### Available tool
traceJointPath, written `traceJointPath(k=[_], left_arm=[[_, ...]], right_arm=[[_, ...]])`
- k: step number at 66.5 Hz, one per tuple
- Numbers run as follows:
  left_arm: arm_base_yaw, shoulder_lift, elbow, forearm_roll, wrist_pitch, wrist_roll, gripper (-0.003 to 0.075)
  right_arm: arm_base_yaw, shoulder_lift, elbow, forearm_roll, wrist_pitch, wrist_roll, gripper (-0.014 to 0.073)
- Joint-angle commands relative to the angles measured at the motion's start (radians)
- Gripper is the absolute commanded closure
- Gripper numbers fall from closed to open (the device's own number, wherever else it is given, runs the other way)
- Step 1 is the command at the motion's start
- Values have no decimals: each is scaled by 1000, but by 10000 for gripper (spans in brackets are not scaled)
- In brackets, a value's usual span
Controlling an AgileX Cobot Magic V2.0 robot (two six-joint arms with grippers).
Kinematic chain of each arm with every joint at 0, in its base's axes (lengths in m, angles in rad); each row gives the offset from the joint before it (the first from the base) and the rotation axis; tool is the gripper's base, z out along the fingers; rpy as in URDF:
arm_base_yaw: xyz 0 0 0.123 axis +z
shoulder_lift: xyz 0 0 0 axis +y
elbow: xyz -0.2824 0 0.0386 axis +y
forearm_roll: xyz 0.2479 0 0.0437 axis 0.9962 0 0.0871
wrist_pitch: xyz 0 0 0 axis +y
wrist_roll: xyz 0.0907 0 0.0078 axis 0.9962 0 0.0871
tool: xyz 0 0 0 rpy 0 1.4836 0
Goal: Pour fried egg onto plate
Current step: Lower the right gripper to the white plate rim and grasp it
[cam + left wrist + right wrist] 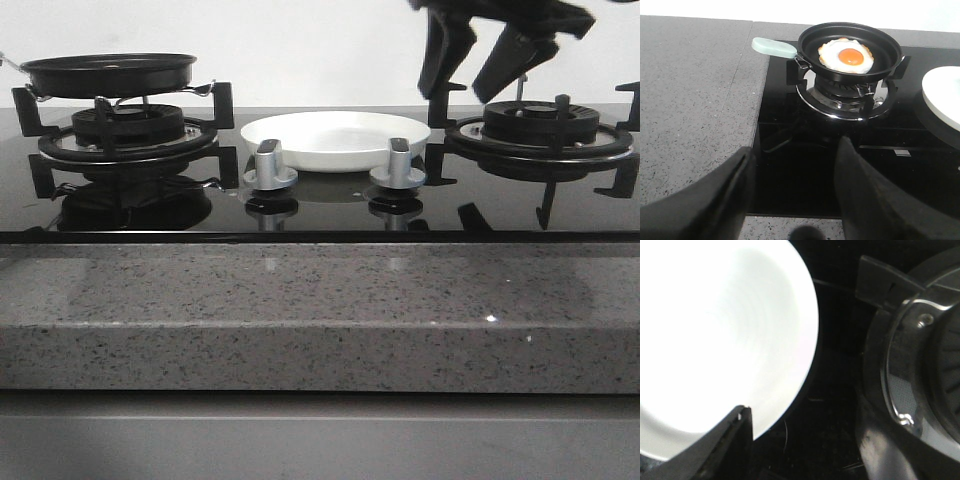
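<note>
Currently, neither gripper holds anything. Nearest the front edge run the counter (300,300) and two knobs (270,165). Just behind the knobs, between the two burners, sits the plate (335,138), empty. The right gripper (485,55) hangs above the gap between the plate and the right burner (540,125), fingers apart and pointing down; its wrist view shows one finger (735,440) overlapping the plate rim (790,340) in the picture, though contact cannot be confirmed. On the left burner (845,95) rests the pan (850,50), with the egg (846,56) lying flat inside, yolk up. The pan's pale handle (774,47) projects out over the counter, away from the plate. The left gripper (795,190) is well short of the pan, fingers apart. Risks: a loose or off-centre grip on the handle could let the pan roll in the grip and drop the egg onto the hob; tilting before the pan reaches the plate would do the same; the right gripper could obstruct the pour.
</note>
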Motion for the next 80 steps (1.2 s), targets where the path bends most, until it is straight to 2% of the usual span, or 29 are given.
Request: traceJointPath(k=[1,15,39,55,65,76,80], left_arm=[[-1,5,-28,-5,-80,-7,356],[-1,5,-28,-5,-78,-7,356],[-1,5,-28,-5,-76,-7,357],[-1,5,-28,-5,-74,-7,357],[-1,5,-28,-5,-74,-7,356],[-1,5,-28,-5,-74,-7,356],[-1,5,-28,-5,-74,-7,356]], right_arm=[[0,-5,-82,19,5,-23,127],[-9,102,-213,20,109,-34,127],[-15,222,-362,57,192,-34,134],[-15,224,-363,62,214,-38,398],[-15,224,-363,62,210,-38,500],[-15,224,-363,63,173,-38,654],[-16,224,-366,76,153,-38,659]])
